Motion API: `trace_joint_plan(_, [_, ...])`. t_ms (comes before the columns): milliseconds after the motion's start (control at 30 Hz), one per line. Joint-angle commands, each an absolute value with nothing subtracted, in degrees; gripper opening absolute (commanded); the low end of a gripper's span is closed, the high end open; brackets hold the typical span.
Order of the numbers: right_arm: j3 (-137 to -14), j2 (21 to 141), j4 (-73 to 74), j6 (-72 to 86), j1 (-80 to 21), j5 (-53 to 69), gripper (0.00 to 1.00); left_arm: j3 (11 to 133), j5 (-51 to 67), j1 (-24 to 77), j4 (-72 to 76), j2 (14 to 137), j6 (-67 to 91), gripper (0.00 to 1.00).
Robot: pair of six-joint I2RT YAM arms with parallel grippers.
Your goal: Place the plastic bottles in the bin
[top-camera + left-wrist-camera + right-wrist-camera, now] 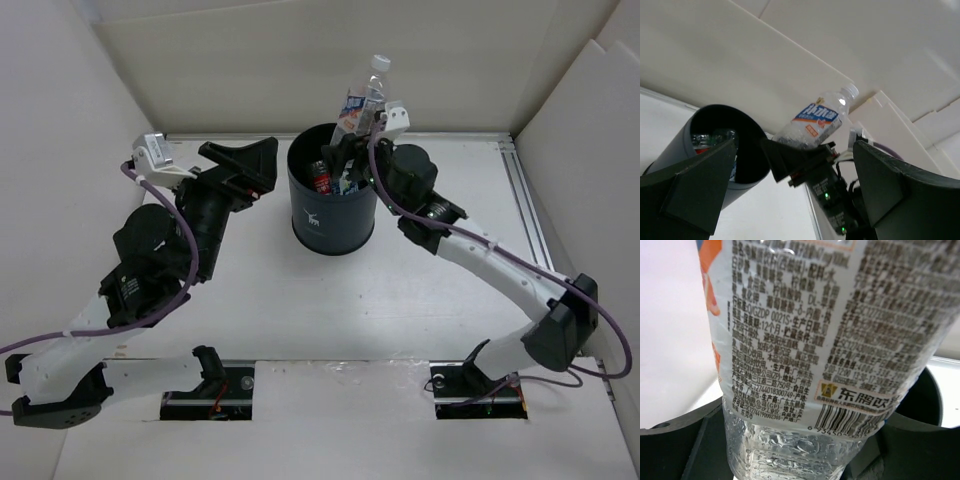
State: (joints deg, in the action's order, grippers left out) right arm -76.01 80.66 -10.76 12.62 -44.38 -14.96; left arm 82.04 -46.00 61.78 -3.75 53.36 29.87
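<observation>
The bin [333, 222] is a dark navy bucket with a white logo, standing mid-table. My right gripper [352, 140] is shut on a clear bottle with a blue-white label [362, 98] and holds it tilted above the bin's far right rim. In the right wrist view that bottle [815, 340] fills the picture, with the bin's rim [926, 402] partly showing behind it at the right. The left wrist view shows the held bottle [816, 121] over the bin [675, 150]. Bottles lie inside the bin, one with a red label [320, 180]. My left gripper [243, 163] is open and empty, left of the bin.
White walls close the table at the back and both sides. A metal rail [525, 200] runs along the right edge. Two dark recessed mounts [208, 405] sit at the near edge by the arm bases.
</observation>
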Motion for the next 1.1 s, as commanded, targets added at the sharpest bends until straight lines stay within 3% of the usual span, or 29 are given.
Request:
trace_joint_plan(0, [-81.3,85.2,-8.4,9.8,-41.4,-11.3,0.08,80.7,-48.5,61.7,-6.6,52.0,30.1,1.0])
trace_joint_plan(67, [-81.9,87.0,-8.3,9.8,-40.9,-10.0,0.11,80.7,-48.5,61.7,-7.6,51.3,30.1,1.0])
trace_joint_plan(100, [-82.6,87.7,-8.3,9.8,-40.1,-10.0,0.2,80.7,-48.5,61.7,-8.5,50.8,30.1,1.0])
trace_joint_plan(167, [-83.3,89.9,-7.7,9.8,-39.6,-9.5,0.25,80.7,-48.5,61.7,-9.1,50.8,29.6,1.0])
trace_joint_plan(233, [-84.1,90.5,-7.0,9.2,-39.6,-9.0,0.57,80.7,-47.9,61.7,-9.8,50.8,28.9,1.0])
trace_joint_plan(267, [-84.6,91.2,-7.0,9.2,-39.6,-9.0,0.79,81.3,-47.3,61.7,-11.8,50.8,28.9,1.0])
trace_joint_plan(333, [-84.6,91.2,-6.3,9.2,-40.2,-10.5,1.0,82.2,-47.3,61.7,-13.5,50.8,28.9,1.0])
trace_joint_plan(700, [-81.9,81.0,-0.4,8.7,-41.9,-20.2,1.0,83.2,-50.4,61.7,-21.4,54.0,31.2,1.0])
trace_joint_plan(900, [-84.5,71.6,21.4,8.7,-46.0,-31.2,1.0,81.9,-51.0,61.7,-27.8,53.1,30.6,1.0])
trace_joint_plan(1067, [-85.3,61.5,36.2,11.0,-47.1,-33.0,1.0,78.7,-51.0,61.7,-32.2,47.3,31.1,1.0])
